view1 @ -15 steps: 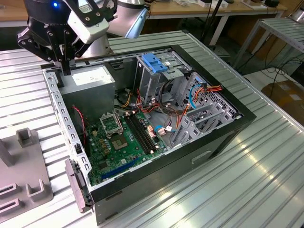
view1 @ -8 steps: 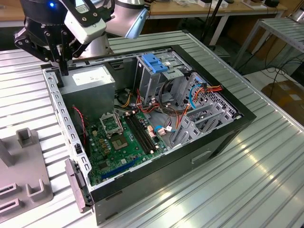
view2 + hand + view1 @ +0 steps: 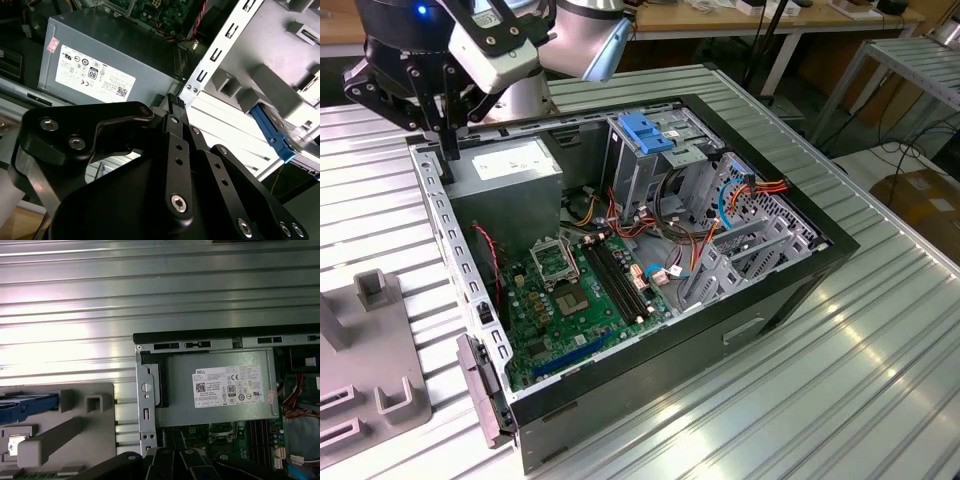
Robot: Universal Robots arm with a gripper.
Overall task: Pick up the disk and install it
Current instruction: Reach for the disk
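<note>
Hovering over one corner of the open computer case (image 3: 770,300), the gripper (image 3: 447,170) is hanging just above the grey power supply (image 3: 505,175). In the second wrist view its two black fingers (image 3: 175,150) are lying flat against each other down to the tip, so it is reading as closed and carrying nothing.

The disk (image 3: 27,407) is sitting outside the case, in the grey fixture (image 3: 85,440) on the ribbed metal table (image 3: 150,300); what is showing of it in both wrist views is mostly one blue side rail (image 3: 272,132), the rest being cut by the frame edge.

The relation that matters: the case's slotted side wall (image 3: 145,410) is standing between gripper and disk; the gripper is on the power-supply side of that wall, the disk on the table side, near but not touching. In the exterior view the fixture (image 3: 380,390) is lying toward the exterior view's left and lower down from the gripper, well apart from the drive cage (image 3: 650,140) with its blue handle, which is sitting deeper in the case toward the exterior view's right.

Long axis, as a judgement only: the blue rail is running roughly square to the slotted wall, so the disk is probably lying with its length pointing at the case rather than alongside it.

The pick is not yet made; the disk is resting untouched in the fixture.
</note>
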